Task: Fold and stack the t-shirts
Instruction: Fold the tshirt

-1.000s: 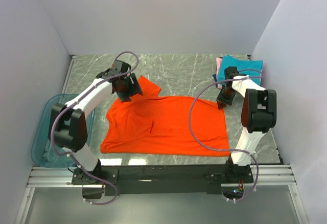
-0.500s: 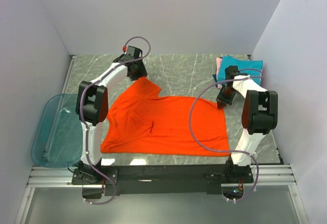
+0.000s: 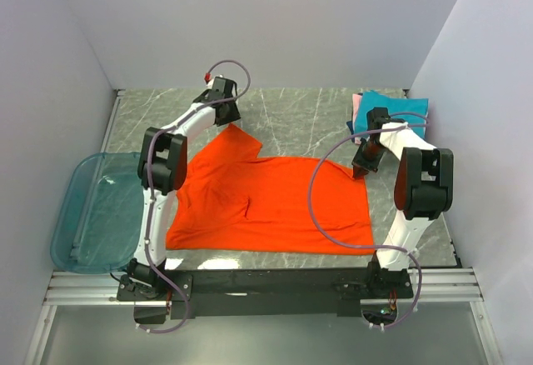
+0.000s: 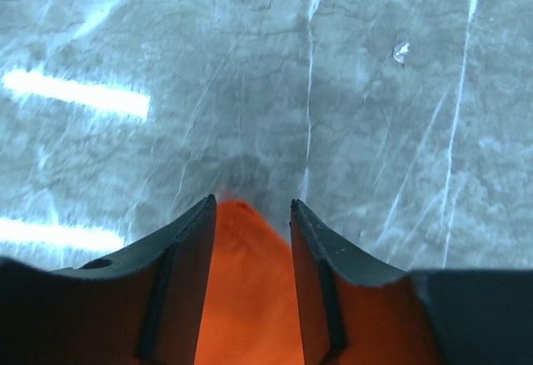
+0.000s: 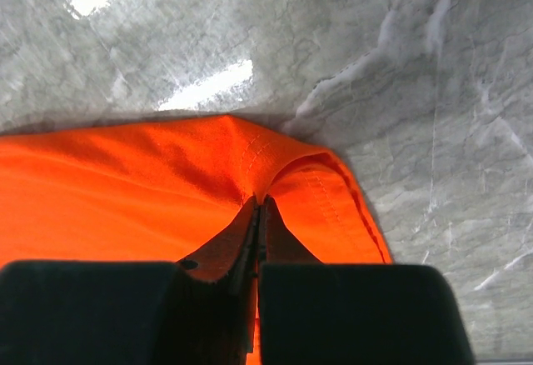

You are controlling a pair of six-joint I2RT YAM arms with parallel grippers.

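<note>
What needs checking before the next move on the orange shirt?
1. Right gripper grip on the orange shirt: ok, shut on a pinched fold at its far right corner.
2. Sleeve tip inside the left gripper: ok, cloth lies in the gap.
3. Left gripper clamped: not ok, jaws stand apart.
4. Shirt lying flat: not ok, there is a wrinkle left of centre.
5. Right arm clear of the folded stack: cannot tell, they sit close together in the top view.
</note>
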